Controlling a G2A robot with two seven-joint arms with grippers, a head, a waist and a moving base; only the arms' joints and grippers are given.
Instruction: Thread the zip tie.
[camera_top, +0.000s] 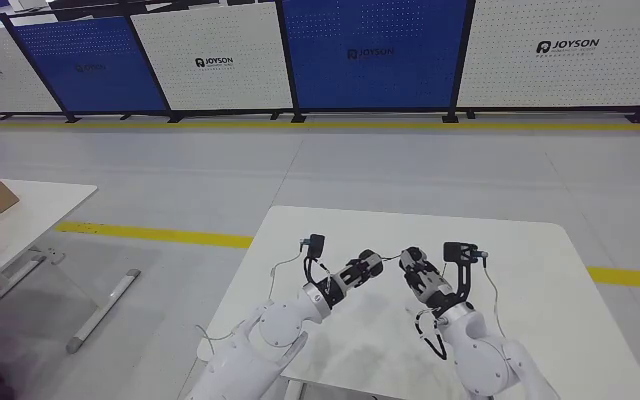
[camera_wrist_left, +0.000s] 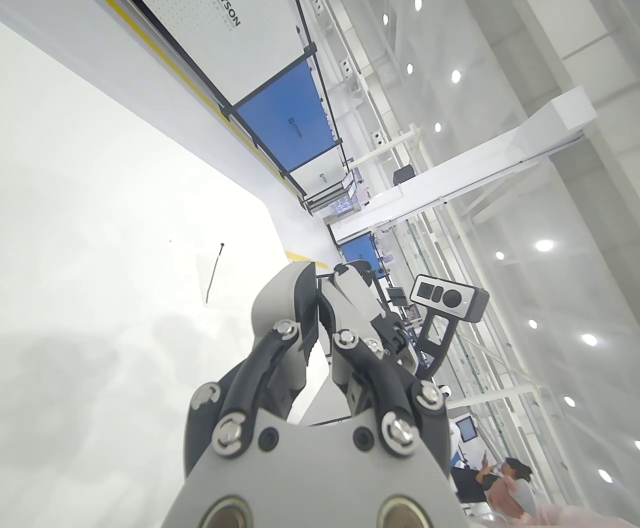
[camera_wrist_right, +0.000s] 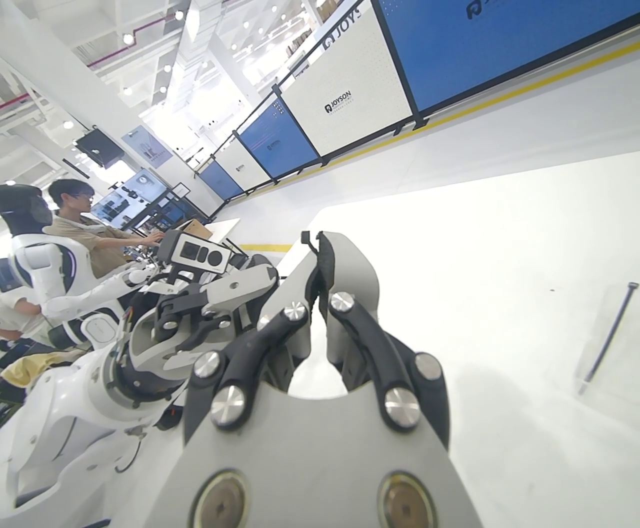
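Note:
Both grippers hang tip to tip over the middle of the white table (camera_top: 520, 260). My right gripper (camera_wrist_right: 316, 250) is shut, and the short black end of a zip tie (camera_wrist_right: 306, 239) sticks out past its fingertips. My left gripper (camera_wrist_left: 314, 280) is shut too; the zip tie runs from its fingertips toward the right gripper. In the top view the left gripper (camera_top: 378, 263) and the right gripper (camera_top: 404, 259) nearly touch. A second black zip tie (camera_wrist_left: 215, 272) lies straight on the table off to one side, also seen in the right wrist view as the loose zip tie (camera_wrist_right: 607, 335).
The loose tie rests on a clear plastic sheet (camera_wrist_right: 597, 310). The table's far edge (camera_top: 420, 212) runs just beyond the grippers. Another white table (camera_top: 40, 205) stands off to the left. Blue and white partition panels (camera_top: 370, 50) line the back.

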